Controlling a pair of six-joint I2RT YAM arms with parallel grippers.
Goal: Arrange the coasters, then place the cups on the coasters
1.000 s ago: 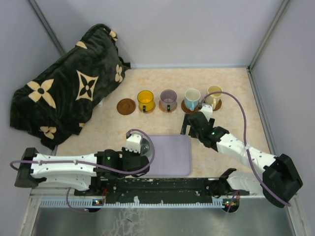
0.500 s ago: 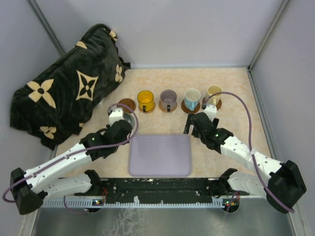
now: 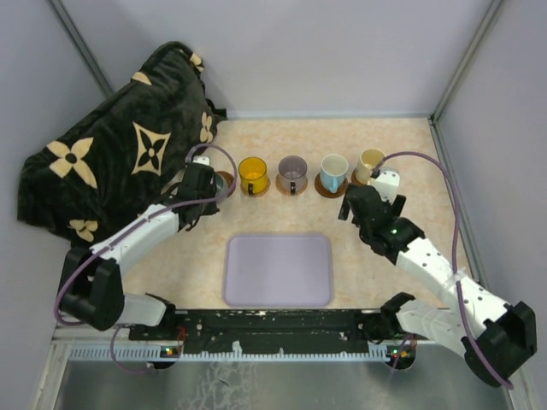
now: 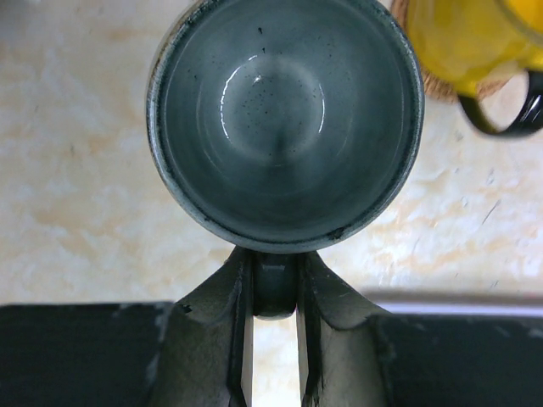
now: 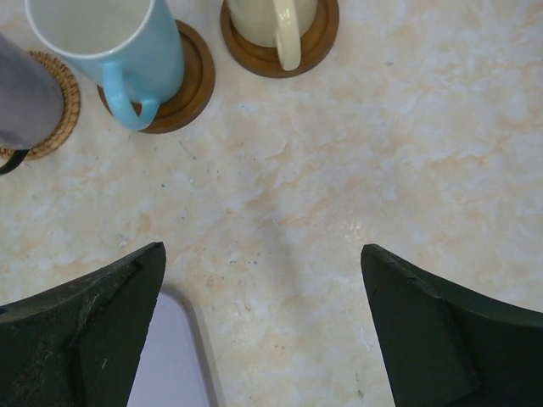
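My left gripper [image 3: 213,184] [image 4: 273,264] is shut on the handle of the grey-green cup [image 3: 225,182] [image 4: 284,119], which stands upright at the left end of the row. The cup partly hides the coaster below it. I cannot tell whether the cup rests or hovers. To its right stand the yellow cup [image 3: 252,173] [image 4: 475,38] on a woven coaster [image 4: 433,83], the mauve cup [image 3: 292,172] [image 5: 24,97], the light blue cup [image 3: 333,171] [image 5: 110,38] on a brown coaster [image 5: 188,85], and the cream cup [image 3: 372,161] [image 5: 273,19] on another coaster [image 5: 321,38]. My right gripper [image 3: 357,203] [image 5: 263,254] is open over bare table, short of the blue and cream cups.
A lavender tray [image 3: 278,270] [image 5: 170,360] lies at the near middle of the table. A dark plush blanket with tan flowers [image 3: 111,162] is heaped at the far left, close to my left arm. Grey walls enclose the table.
My left arm has carried the grey-green cup from beside the tray's left edge out to the left end of the cup row. The right gripper has drifted slightly right.
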